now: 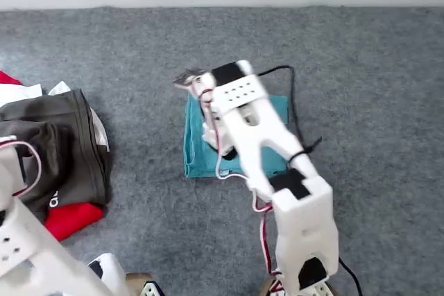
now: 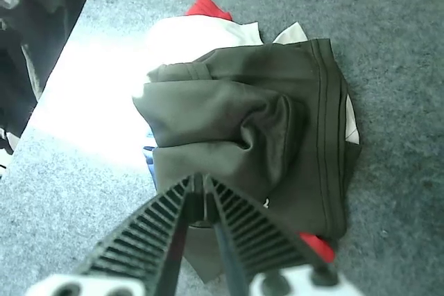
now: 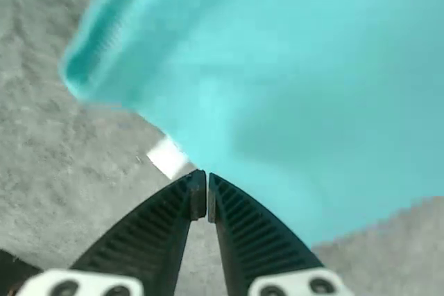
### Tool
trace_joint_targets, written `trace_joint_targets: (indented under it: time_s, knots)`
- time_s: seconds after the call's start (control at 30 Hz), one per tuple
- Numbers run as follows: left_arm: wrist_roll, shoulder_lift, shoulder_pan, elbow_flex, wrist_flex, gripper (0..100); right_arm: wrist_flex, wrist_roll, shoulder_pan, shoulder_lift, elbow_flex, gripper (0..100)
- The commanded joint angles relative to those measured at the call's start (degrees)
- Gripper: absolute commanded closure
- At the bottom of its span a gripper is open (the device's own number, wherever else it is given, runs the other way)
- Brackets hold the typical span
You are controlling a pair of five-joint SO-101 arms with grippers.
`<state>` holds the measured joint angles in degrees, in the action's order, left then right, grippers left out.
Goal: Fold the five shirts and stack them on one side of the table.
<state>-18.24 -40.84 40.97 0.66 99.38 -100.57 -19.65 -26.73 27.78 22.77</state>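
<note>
The teal shirt (image 1: 198, 145) lies folded in a neat block near the middle of the gray table (image 1: 381, 102), and the right arm (image 1: 277, 157) reaches over it and hides part of it. In the right wrist view the teal shirt (image 3: 291, 67) looks very close, and a little white tag (image 3: 166, 156) sticks out at its edge. The right gripper (image 3: 200, 188) has its two black fingers pressed together, with the tips just beside the edge of the shirt. I cannot tell if any cloth is pinched between them. In the high view the right gripper (image 1: 189, 79) sits low by the near edge of the teal shirt. Well apart from it, at the left side of the table, there is a pile of shirts. A dark shirt (image 1: 62, 136) lies on top, bunched and wrinkly. A red shirt (image 1: 69, 218) peeks out under it on the near side, and a white shirt (image 1: 21, 93) shows at the far side. In the left wrist view the dark shirt (image 2: 277, 123) covers most of the pile, with white (image 2: 201, 32) and red (image 2: 208, 6) past it. The left gripper (image 2: 203, 188) is above the dark shirt, and its fingers are together too. The left arm (image 1: 28, 247) stands at the near left corner.
</note>
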Motion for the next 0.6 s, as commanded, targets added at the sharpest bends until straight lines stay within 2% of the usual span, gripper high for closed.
trace_joint_targets:
  time_s: [0.0,0.27,0.47,0.57]
  knots:
    - [0.53,-3.16,0.09,2.33,0.97,98,-2.51,0.62,3.38,-9.80,-5.89,99.0]
    - [0.53,-12.84,0.18,11.65,0.97,98,-2.15,2.11,7.87,-25.54,-17.67,99.0]
    - [0.44,-18.02,0.18,19.38,0.97,98,-2.07,15.56,9.36,-25.98,-17.85,98.5]
    - [0.26,-20.22,0.09,23.52,0.70,98,-2.07,25.23,9.36,-25.89,-18.20,90.7]
